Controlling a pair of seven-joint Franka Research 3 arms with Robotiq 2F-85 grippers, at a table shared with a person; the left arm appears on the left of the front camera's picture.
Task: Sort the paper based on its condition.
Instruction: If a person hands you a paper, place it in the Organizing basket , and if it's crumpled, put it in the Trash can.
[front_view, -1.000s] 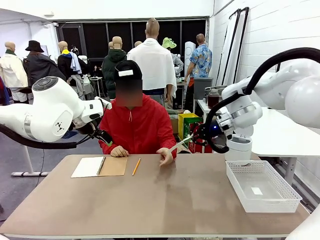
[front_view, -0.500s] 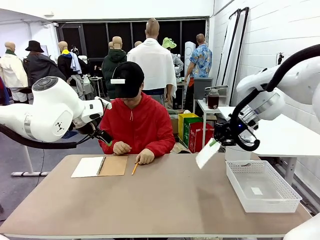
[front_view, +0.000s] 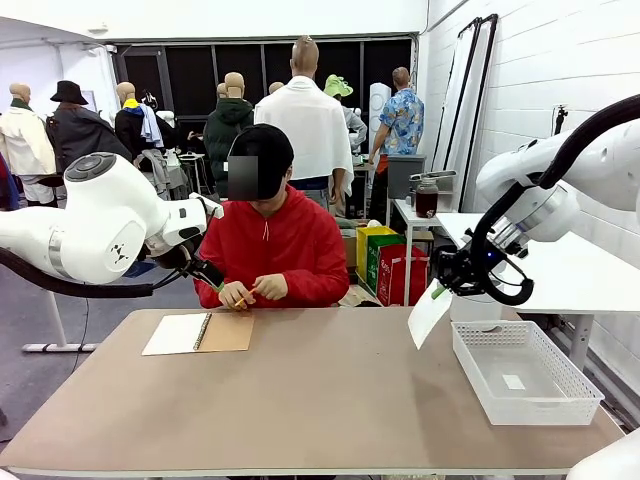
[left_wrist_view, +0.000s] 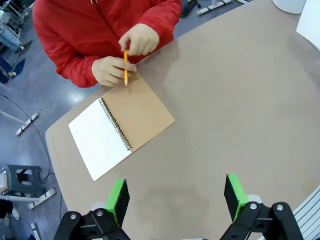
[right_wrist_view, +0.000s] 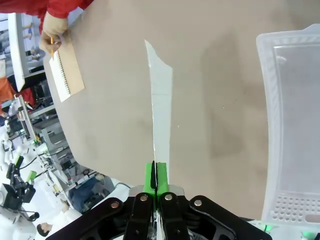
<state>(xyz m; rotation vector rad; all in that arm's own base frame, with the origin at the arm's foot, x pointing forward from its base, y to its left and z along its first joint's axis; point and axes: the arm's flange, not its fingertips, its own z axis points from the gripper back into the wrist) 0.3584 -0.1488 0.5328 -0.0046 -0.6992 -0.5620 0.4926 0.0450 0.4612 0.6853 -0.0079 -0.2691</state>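
1. right tool (front_view: 441, 289) clamped shut on top edge of one sheet of paper (front_view: 430, 313); sheet in the air over the table (front_view: 330, 400), just left of the white basket (front_view: 470, 362), not touching either
2. sheet's long axis runs from the tool down and slightly to picture left; free end lowest; in the right wrist view the paper (right_wrist_view: 161, 110) is nearly edge-on, long axis straight out along the fingers (right_wrist_view: 149, 175)
3. left tool (left_wrist_view: 175, 195) wide, nothing between the pads, above the table near the notebook (left_wrist_view: 120, 130)
4. vs 1 s ago: sheet was near level and reached toward the person's hand; it now hangs, shifted right toward the basket
5. pencil (left_wrist_view: 125, 67) was flat on the table; now held in the person's hands (left_wrist_view: 142, 40); left arm unchanged
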